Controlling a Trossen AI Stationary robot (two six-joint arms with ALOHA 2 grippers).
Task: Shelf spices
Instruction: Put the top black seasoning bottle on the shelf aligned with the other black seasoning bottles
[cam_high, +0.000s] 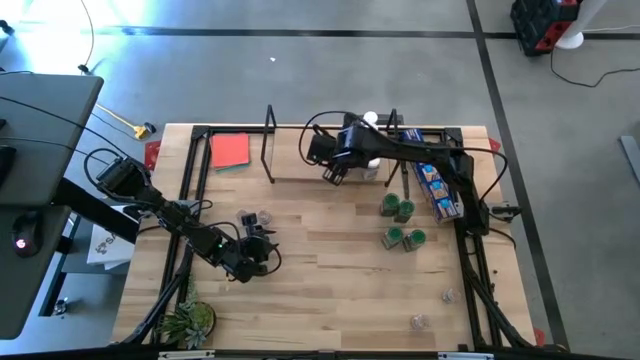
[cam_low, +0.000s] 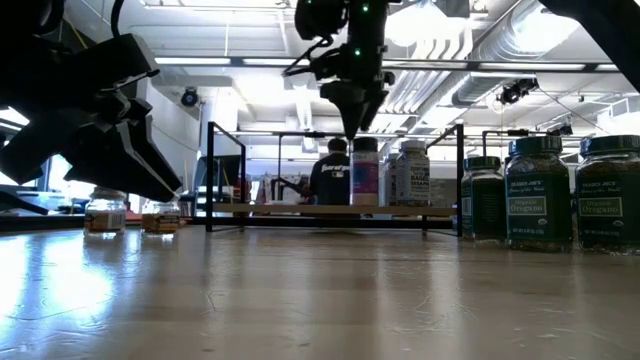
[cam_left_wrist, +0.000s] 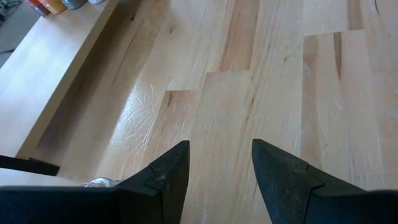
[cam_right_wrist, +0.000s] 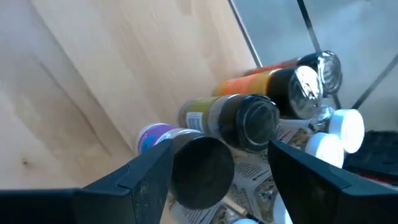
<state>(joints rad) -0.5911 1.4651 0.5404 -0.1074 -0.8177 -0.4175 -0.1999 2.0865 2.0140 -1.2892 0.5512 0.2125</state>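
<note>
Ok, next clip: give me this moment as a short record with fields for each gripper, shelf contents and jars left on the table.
left gripper: low over bare table, jaws apart, holding nothing
right gripper: over the shelf, jaws open around a dark-lidded jar
shelf contents: several jars at its right end
still on table: four green-lidded jars, two clear jars by left gripper

We looked straight down on the whole desk (cam_high: 330, 260) from overhead, and level across it from desk height. Each wrist camera sat close, facing downward. The overhead and low views shared the shelf (cam_high: 330, 180).
</note>
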